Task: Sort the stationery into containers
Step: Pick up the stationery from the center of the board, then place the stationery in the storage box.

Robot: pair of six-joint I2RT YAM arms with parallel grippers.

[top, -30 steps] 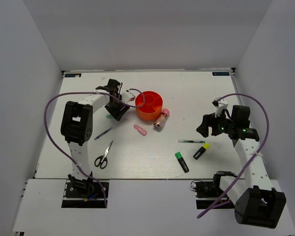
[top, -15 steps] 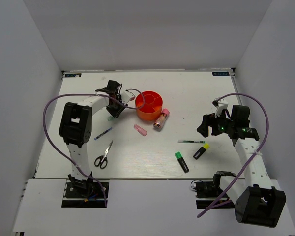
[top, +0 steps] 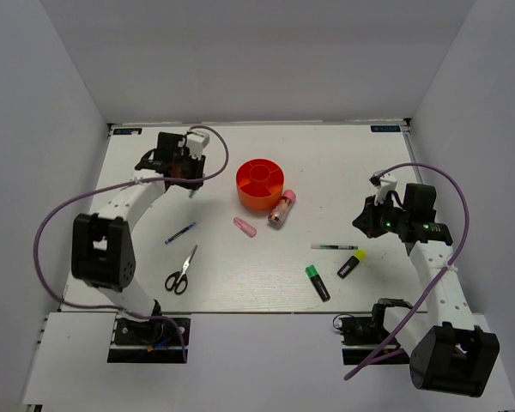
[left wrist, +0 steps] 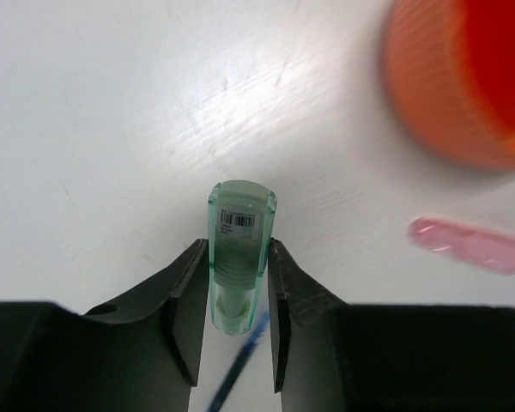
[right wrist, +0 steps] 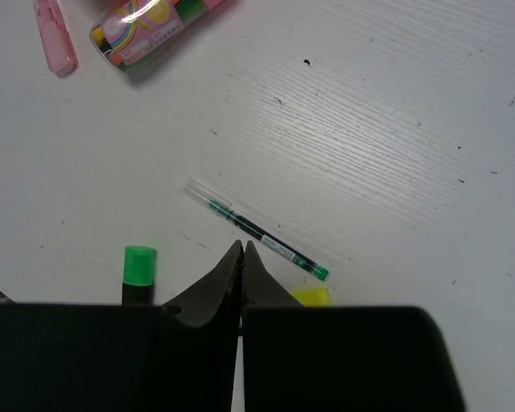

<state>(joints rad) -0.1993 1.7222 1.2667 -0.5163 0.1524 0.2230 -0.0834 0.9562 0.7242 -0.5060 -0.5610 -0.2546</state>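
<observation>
My left gripper (left wrist: pixel 237 249) is shut on a mint eraser (left wrist: pixel 240 215) with a barcode label, held above the table left of the orange tub (top: pixel 242 193). The tub's wall (left wrist: pixel 429 94) fills the upper right of the left wrist view. My right gripper (right wrist: pixel 242 251) is shut with nothing in it, well above the table and a thin pen (right wrist: pixel 257 230). A green highlighter (right wrist: pixel 138 270) and a yellow highlighter (right wrist: pixel 309 296) lie on the near side of the pen. A pink eraser (top: pixel 245 227) and a pink-capped tube (top: pixel 281 208) rest near the tub.
Black-handled scissors (top: pixel 182 271) and a blue pen (top: pixel 180 233) lie on the left of the table. White walls close in the table on three sides. The purple cables loop beside each arm.
The left arm has risen and swung back and left, carrying the mint eraser off the table. The right gripper has gone from open to shut.
</observation>
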